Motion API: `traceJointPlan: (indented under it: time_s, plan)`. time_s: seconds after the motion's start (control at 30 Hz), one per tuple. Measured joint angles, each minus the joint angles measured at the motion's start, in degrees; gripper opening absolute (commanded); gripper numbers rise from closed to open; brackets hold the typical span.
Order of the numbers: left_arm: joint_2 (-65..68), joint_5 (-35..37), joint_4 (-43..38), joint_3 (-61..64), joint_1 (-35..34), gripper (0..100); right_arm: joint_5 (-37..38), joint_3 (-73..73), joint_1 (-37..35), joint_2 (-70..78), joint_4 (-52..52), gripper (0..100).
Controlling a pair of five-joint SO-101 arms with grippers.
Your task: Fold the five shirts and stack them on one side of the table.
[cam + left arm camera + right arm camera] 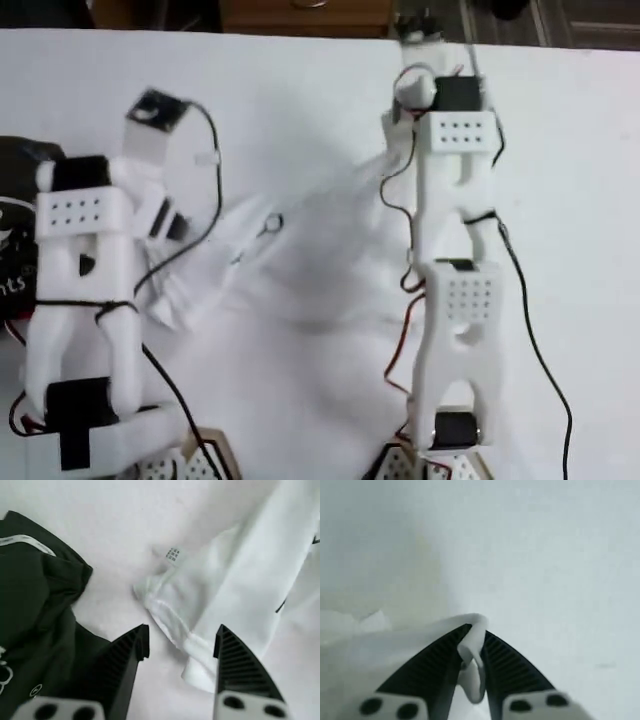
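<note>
Right pincer [476, 630] is clamped on a thin fold of the white shirt [300, 250]. Only a small pinch of cloth sits between the jaws. Left pincer [182, 632] is wide open and grips nothing. It hangs over the shirt's sleeve end [192, 655], with one jaw close to the black shirt [35, 605].

The white shirt lies rumpled on the tabletop [560, 150] between my two arms. The black shirt is bunched at the left arm's side.

Risks as I see them:
- The right pinch is shallow, so any tug may let the cloth slip out.
- If the left pincer drops here, it could miss the cuff or grab the black shirt too, since they lie just beside each other.
- Pulling from one side only would likely drag the shirt rather than fold it.
- It's white cloth on a white tabletop, so edges are hard for me to judge.

Writing: white print [12, 285] on the black shirt is cut off and not legible as a whole. There's a small dotted square mark [172, 554] on the white fabric, with no readable text.
</note>
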Motion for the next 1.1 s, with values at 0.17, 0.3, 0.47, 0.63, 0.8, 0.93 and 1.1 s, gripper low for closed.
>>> traceJointPlan:
  time_s: [0.17, 0.3, 0.47, 0.63, 0.8, 0.93, 1.1]
  plan:
    - [0.0, 2.7, 6.8, -12.4, 0.0, 24, 0.0, 2.2, 0.0, -14.9, 0.0, 1.8]
    - [0.0, 3.1, 9.8, -18.4, -0.2, 24, 0.0, 14.2, -0.1, -29.5, 0.0, 1.8]
    - [0.0, 3.1, 10.5, -19.4, 0.0, 24, 3.2, 37.9, -0.1, -51.3, 0.0, 1.8]
    - [3.1, 3.1, 10.5, -15.6, -0.2, 24, 8.8, 65.7, -0.1, -70.4, -0.5, 1.8]
    - [12.4, 3.2, 9.8, -13.0, 0.0, 24, 17.0, 94.3, 0.1, -86.7, -7.9, 2.0]
    - [20.6, 3.3, 9.7, -13.0, 0.4, 24, 22.6, 114.5, 0.1, -96.9, -16.1, 2.8]
    - [22.9, 3.3, 9.5, -13.0, 4.2, 24, 24.0, 128.3, 0.1, -102.1, -20.9, 24.8]
